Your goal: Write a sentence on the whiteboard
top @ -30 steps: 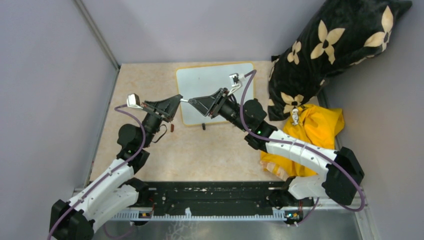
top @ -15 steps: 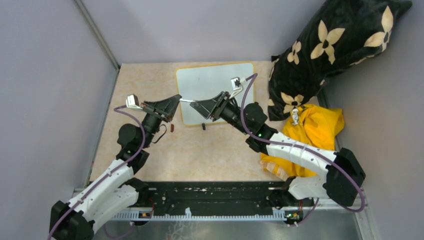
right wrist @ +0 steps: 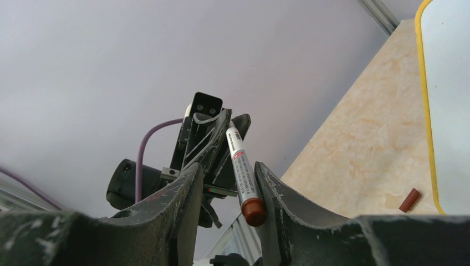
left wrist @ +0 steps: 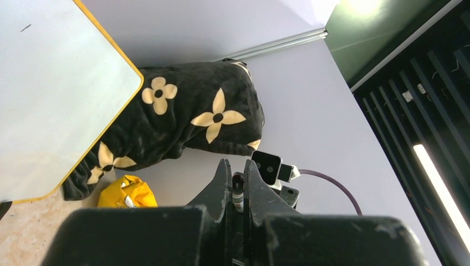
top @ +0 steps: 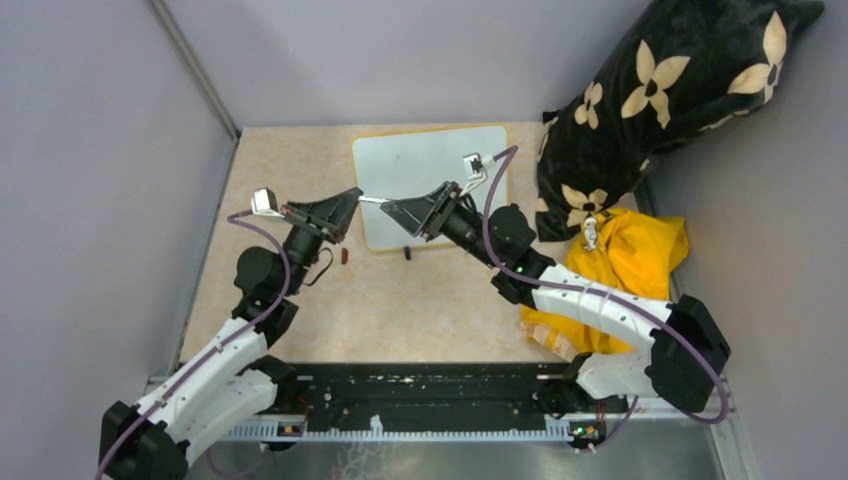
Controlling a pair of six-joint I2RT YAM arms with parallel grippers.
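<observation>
A: State of left hand?
B: Clamped on thin white marker w/ red-brown end, which reaches across to right hand.
A: Right one gripping?
B: No. Fingers half apart either side of brown end, gap on one side.
A: Board?
B: Small white yellow-framed whiteboard lies flat on beige tabletop, its left edge under both hands' tips. Small brown cap lies on tabletop near left hand.

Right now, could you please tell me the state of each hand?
Left hand: closed, holding the marker.
Right hand: open around the marker's other end, with a gap showing on one side.
</observation>
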